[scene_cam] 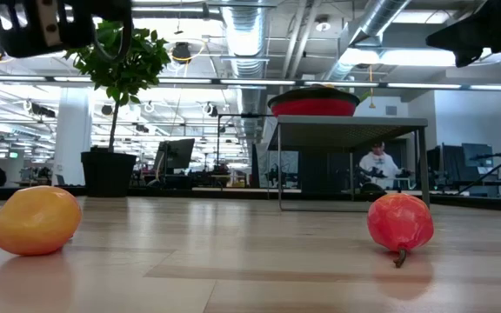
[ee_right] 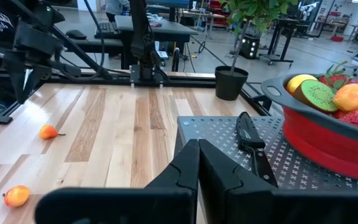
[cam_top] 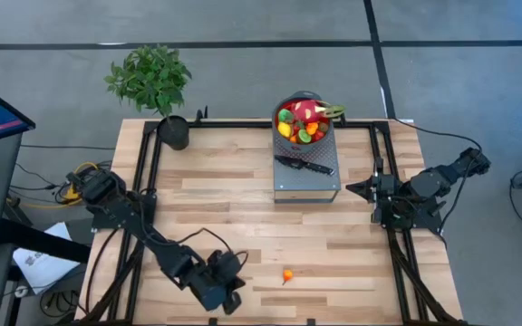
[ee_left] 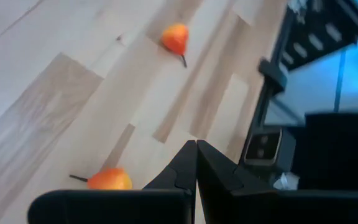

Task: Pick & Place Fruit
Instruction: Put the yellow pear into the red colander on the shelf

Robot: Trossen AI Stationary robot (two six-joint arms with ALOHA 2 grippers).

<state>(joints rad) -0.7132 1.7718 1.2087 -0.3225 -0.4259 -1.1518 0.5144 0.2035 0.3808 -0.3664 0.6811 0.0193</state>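
Two small orange-red toy fruits [ee_left: 174, 38] lie on the pale wooden table [cam_top: 243, 217] near its front edge. The remaining fruits fill the round red bowl [ee_right: 328, 140] on the perforated grey metal stand [cam_top: 306, 177], apparently beside a black-handled knife [ee_right: 251, 140]. The left gripper [ee_left: 196, 155] hovers closed and empty above the loose fruits. The right gripper [ee_right: 197, 155] waits closed near the stand.

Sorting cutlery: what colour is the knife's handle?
Black; the knife shows best in the right wrist view.

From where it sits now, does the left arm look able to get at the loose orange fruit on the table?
Probably yes: the left gripper, shut, sits beside the orange fruit, with only bare wooden table between them.
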